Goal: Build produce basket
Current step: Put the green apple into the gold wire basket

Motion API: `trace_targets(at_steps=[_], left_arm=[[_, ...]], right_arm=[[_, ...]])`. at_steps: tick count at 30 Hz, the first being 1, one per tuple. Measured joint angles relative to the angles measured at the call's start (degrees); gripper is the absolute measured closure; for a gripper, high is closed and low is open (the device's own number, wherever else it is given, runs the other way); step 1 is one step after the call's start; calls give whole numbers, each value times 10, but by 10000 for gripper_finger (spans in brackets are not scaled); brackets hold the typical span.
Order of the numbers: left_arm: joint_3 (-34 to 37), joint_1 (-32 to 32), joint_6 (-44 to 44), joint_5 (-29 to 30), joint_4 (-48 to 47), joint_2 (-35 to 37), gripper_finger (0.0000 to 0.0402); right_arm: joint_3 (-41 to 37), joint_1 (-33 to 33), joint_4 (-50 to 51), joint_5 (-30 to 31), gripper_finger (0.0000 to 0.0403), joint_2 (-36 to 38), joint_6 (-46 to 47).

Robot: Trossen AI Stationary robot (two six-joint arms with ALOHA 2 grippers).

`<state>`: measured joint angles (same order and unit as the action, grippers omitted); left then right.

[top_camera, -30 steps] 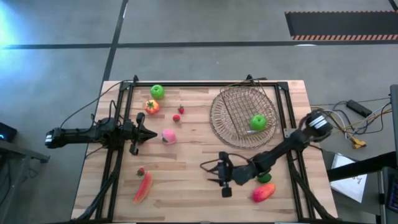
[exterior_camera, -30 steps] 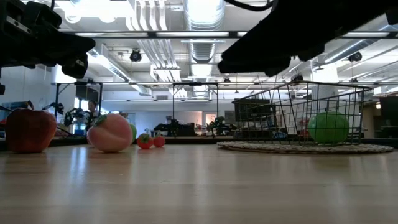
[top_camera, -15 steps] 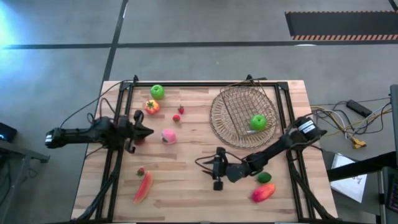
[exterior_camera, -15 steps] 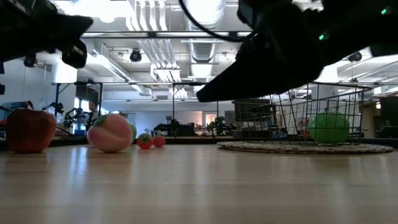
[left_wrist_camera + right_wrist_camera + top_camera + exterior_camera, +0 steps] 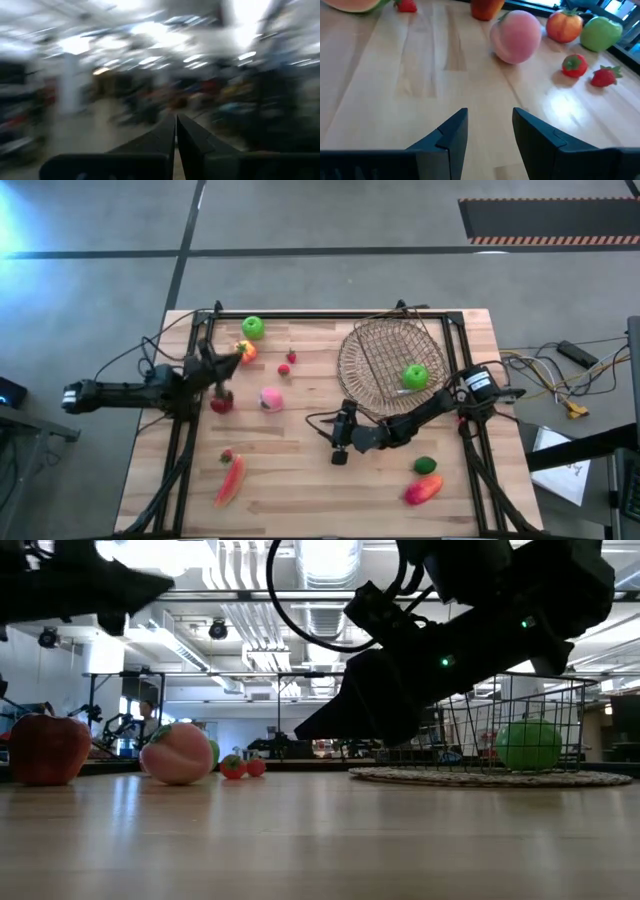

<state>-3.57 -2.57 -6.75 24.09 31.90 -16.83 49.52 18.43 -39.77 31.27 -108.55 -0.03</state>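
Observation:
The tan round basket [image 5: 372, 340] stands at the far right with one green apple [image 5: 415, 376] in it. Loose produce lies on the table: a pink peach [image 5: 270, 399], a tomato [image 5: 246, 351], a green apple [image 5: 253, 328], two strawberries [image 5: 287, 362], a dark red fruit [image 5: 221, 403], a watermelon slice [image 5: 231, 480] and a lime [image 5: 426, 465]. My right gripper [image 5: 490, 125] is open, low over the table's middle, pointing at the peach [image 5: 515, 36], with bare wood between its fingers. My left gripper [image 5: 175, 135] is shut, raised at the left, near the tomato, and tipped upward.
A red-orange fruit [image 5: 424, 489] lies near the front right corner, and a small strawberry [image 5: 227, 454] lies beside the watermelon slice. A black rail frame [image 5: 330, 315] runs along the table's far and side edges. Bare wood lies between my right gripper and the peach.
My right gripper has moved down and toward the far-left, away from the lime and toward the peach, staying open. My left gripper has risen and tipped upward, swinging toward the far edge near the tomato. No produce has moved.

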Motion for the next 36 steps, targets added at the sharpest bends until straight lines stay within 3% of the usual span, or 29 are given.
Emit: trace_targets(at_steps=[5, 8, 13, 16, 20, 24, 31, 36], left_arm=[[-85, -2, -1, 150, -79, -114, 400], [-171, -12, 15, 212, -201, -188, 400], [-321, -63, 84, 234, -452, -310, 399], [-380, -106, 109, 220, -568, -375, 384], [-420, -179, 109, 155, -621, -439, 342], [-434, -254, 99, 56, -618, -482, 290], [-428, -373, 90, 11, -620, -521, 230], [-425, -440, 75, -144, -592, -538, 224]], right_arm=[[0, 1, 0, -1, 255, 2, 4], [0, 5, 0, -1, 255, 2, 28], [0, 18, 0, -1, 255, 2, 76], [0, 27, -3, 2, 255, 2, 96], [0, 39, -15, 3, 255, 2, 103], [0, 51, -17, 3, 255, 2, 88], [0, 68, -17, 4, 255, 3, 107], [0, 73, -17, 4, 255, 3, 122]])
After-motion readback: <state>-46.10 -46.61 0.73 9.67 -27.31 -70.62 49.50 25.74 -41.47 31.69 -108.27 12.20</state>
